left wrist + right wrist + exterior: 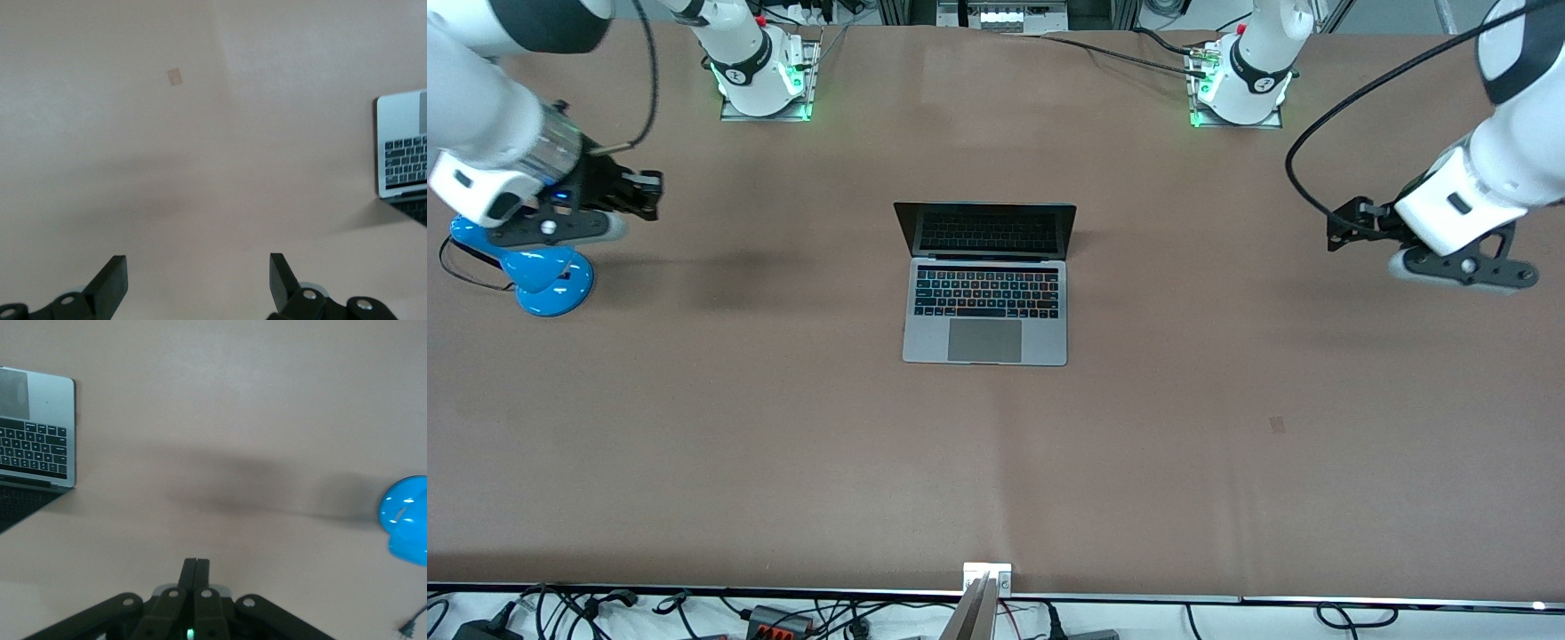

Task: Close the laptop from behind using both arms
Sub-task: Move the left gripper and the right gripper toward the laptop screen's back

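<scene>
the laptop (985, 289) lies in the middle of the counter (1227, 444), between the two arms and well apart from both. its lid stands open, tilted back toward the robots' bases, and the dark screen faces the front camera. the keyboard and the grey trackpad are fully visible, so nothing of the closing is done yet.

the left end effector (1336, 230) hangs over the bare counter toward the left arm's end, well apart from the laptop. in the left wrist view its two fingers (112, 283) stand wide apart, so it is open and holds nothing. only one corner of the laptop shows at the edge of that view.

the right end effector (651, 193) hangs over the counter toward the right arm's end, high up and off to the side of a blue lamp (534, 267) that stands there with a black cable. in the right wrist view its fingers (196, 577) are pressed together with no gap and nothing between them, so it is closed and empty.

in my judgement the task is at its very start. both arms must first travel to the space between the lid and the bases, then reach the top edge of the lid and push it down together until it lies flat on the keyboard. all of this work is left.
</scene>
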`<action>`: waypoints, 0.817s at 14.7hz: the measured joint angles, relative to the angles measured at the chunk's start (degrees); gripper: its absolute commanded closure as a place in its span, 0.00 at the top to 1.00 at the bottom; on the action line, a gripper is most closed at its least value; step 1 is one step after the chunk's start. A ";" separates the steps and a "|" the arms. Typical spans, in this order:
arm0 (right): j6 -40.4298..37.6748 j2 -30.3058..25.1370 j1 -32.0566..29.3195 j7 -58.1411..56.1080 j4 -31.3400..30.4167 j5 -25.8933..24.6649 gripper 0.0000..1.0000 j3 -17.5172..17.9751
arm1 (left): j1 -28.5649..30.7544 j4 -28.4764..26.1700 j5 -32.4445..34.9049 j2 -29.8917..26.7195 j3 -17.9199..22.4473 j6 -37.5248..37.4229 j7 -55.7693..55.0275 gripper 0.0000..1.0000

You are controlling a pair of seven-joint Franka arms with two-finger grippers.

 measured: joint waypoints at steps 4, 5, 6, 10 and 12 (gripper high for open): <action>-0.13 1.17 4.58 7.00 -0.04 0.51 0.00 0.04 | 0.04 0.52 0.00 1.19 0.00 -2.06 0.76 0.01; -0.27 1.51 6.42 9.45 -0.13 0.59 0.00 0.07 | -0.01 0.68 -0.10 1.19 -0.03 -2.28 0.59 0.01; -0.43 1.92 8.26 11.79 -0.28 0.78 0.00 0.10 | -0.04 0.82 -0.78 1.19 -0.05 -2.47 0.16 0.01; -0.53 4.77 14.38 18.88 -0.73 6.15 0.00 0.18 | -0.21 0.96 -6.90 1.17 -1.39 -7.50 -5.07 0.01; -0.51 6.21 16.37 21.56 -0.74 7.26 0.00 0.19 | -0.50 0.93 -7.79 1.13 -5.71 -10.32 -9.14 0.01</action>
